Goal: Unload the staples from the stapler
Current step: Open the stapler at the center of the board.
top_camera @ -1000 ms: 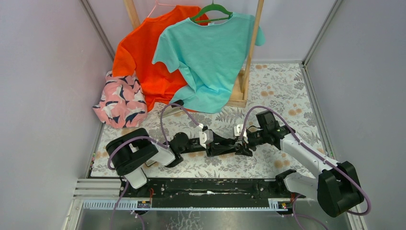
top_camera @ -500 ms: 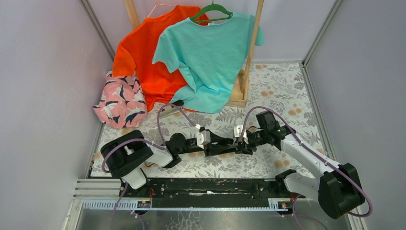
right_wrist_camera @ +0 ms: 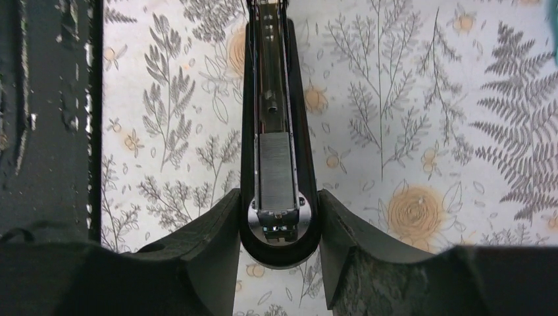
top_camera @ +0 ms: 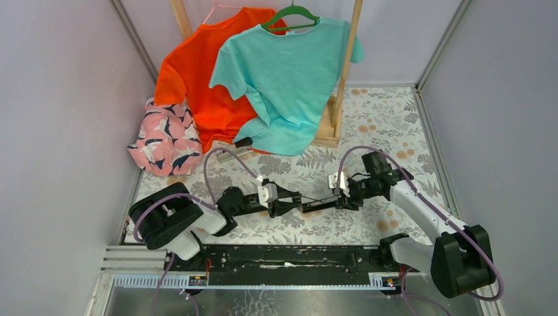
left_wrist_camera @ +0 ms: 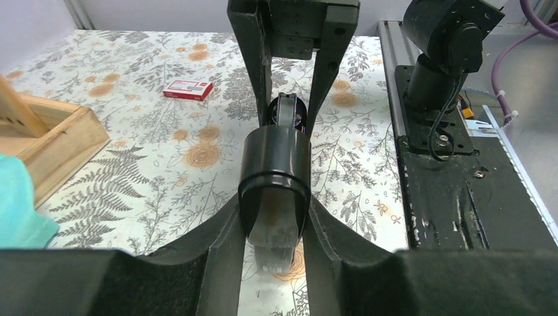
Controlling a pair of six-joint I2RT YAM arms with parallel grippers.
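The staples (right_wrist_camera: 276, 168) lie as a silvery strip in the open channel of the stapler (right_wrist_camera: 271, 72), between the right jaws, which are part-closed on its rounded end. The left jaws clamp the stapler's other end, well beyond. If either grip slips or the stapler rolls, the strip could spill onto the bench (right_wrist_camera: 421, 131) or snap. Its long axis follows the channel, pointing straight from the right jaws towards the left

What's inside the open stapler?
A silvery strip of staples sits in the metal track of the stapler, at its near end. Whatever lies beneath the strip is covered.
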